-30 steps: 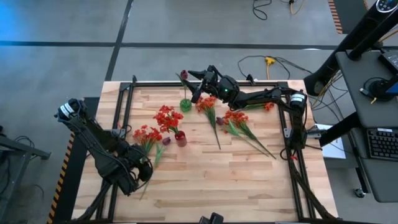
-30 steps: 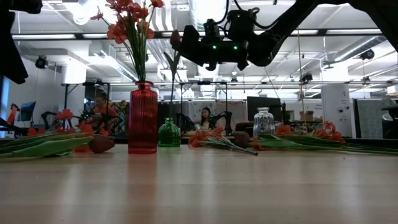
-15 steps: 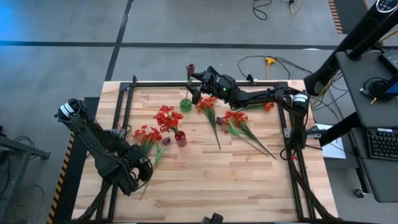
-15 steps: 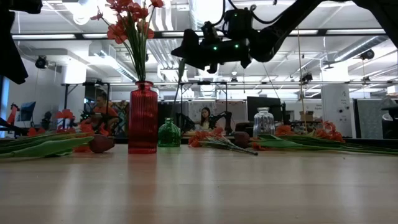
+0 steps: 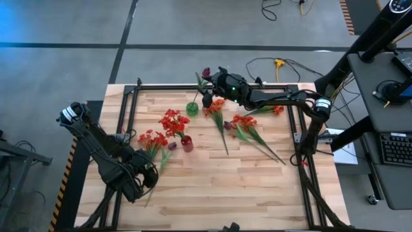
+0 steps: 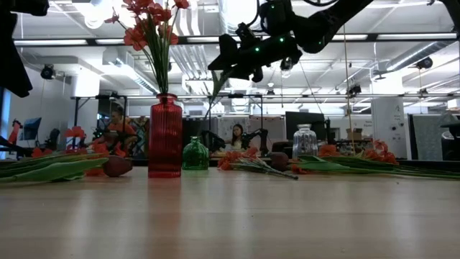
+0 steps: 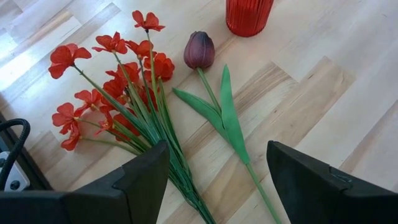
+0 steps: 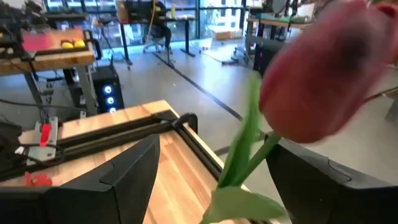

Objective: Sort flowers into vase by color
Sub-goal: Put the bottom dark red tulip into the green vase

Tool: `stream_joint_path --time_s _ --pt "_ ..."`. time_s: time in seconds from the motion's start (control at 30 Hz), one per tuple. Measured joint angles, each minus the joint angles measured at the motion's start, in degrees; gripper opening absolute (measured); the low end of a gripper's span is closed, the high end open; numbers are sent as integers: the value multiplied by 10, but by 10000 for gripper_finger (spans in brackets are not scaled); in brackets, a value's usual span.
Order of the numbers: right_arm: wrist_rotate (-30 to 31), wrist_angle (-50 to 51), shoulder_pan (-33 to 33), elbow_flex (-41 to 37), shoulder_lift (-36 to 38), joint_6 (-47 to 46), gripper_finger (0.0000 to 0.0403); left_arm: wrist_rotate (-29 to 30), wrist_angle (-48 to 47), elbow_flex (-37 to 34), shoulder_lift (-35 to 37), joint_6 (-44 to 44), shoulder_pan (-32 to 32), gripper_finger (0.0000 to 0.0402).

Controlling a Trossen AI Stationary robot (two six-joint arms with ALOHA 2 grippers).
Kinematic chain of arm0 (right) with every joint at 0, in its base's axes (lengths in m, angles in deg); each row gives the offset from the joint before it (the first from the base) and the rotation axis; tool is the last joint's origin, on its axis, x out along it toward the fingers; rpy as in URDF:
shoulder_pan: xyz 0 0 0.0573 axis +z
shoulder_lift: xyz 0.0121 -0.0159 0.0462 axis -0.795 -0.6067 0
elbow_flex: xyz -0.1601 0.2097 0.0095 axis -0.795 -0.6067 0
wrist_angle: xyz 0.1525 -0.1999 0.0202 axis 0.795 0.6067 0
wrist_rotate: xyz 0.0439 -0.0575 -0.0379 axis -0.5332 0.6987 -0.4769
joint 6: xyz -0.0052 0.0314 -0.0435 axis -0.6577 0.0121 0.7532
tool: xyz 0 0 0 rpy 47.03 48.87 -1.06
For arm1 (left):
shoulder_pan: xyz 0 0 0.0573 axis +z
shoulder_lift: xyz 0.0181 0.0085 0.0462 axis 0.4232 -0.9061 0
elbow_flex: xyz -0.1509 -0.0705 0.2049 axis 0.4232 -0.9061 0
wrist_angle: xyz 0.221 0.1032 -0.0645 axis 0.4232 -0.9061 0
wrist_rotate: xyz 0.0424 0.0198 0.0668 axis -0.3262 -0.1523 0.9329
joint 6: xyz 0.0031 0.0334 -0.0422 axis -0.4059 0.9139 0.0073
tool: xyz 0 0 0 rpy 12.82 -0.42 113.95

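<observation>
A dark purple tulip (image 5: pixel 206 72) stands with its stem's lower end in the small green vase (image 5: pixel 192 108) and leans toward the table's right. Its bud (image 8: pixel 323 81) and stem (image 8: pixel 245 158) rise between the open fingers of my right gripper (image 5: pixel 205 90), which points level above the vase, high in the low view (image 6: pixel 224 61). Red flowers (image 5: pixel 172 121) stand in the red vase (image 5: pixel 187 143). My left gripper (image 7: pixel 217 152) hangs open over orange-red flowers (image 7: pixel 112 81) and a second purple tulip (image 7: pixel 199 50) lying on the table. My right gripper has the tulip's stem (image 8: pixel 245 158), just below the bud, between its wide-apart fingers. Whether either finger touches the stem I cannot tell.
More orange-red stems (image 5: pixel 219 119) (image 5: pixel 254 132) lie flat right of the vases. A clear glass vase (image 6: pixel 305 142) stands among them. A black frame rail (image 5: pixel 212 86) runs along the table's far edge. Bare wood lies toward the near edge (image 5: pixel 219 193).
My right gripper has sunk a little and tipped up from slanting down to level, drawing slightly toward the table's right. The tulip's bud has swung to the right with it, while the stem's foot has stayed in the green vase.
</observation>
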Motion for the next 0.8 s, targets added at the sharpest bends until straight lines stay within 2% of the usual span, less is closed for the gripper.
stream_joint_path --time_s 0.6,0.8 --pt "1 105 0 0 43 -1 278 0 1 -1 0 0 0 251" --pt "0 124 0 0 43 0 298 0 1 -1 0 0 0 251"
